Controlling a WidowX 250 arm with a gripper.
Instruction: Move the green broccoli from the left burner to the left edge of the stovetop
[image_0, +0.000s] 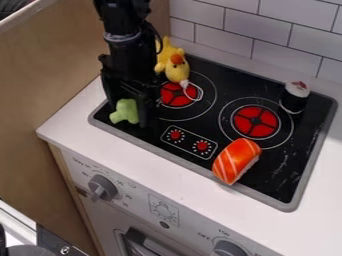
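Note:
At the upper left, the black gripper (127, 107) hangs low over the left front corner of the black stove top (127, 131). A light green, lobed toy (125, 111) is right at its lower end; whether it is gripped cannot be made out. Just behind and to the right of the gripper, a yellow plush duck (175, 67) with an orange beak lies at the rear edge of the left burner (178, 95). An orange sushi toy with white stripes (237, 160) rests near the front edge, right of the knob panel (189, 142).
A black and white sushi roll toy (294, 97) stands at the back right, beside the right burner (255, 121). White tiles (267, 40) rise behind the pale counter (100, 142). A wooden panel (47, 75) borders the left side. Oven knobs (102, 187) face forward below.

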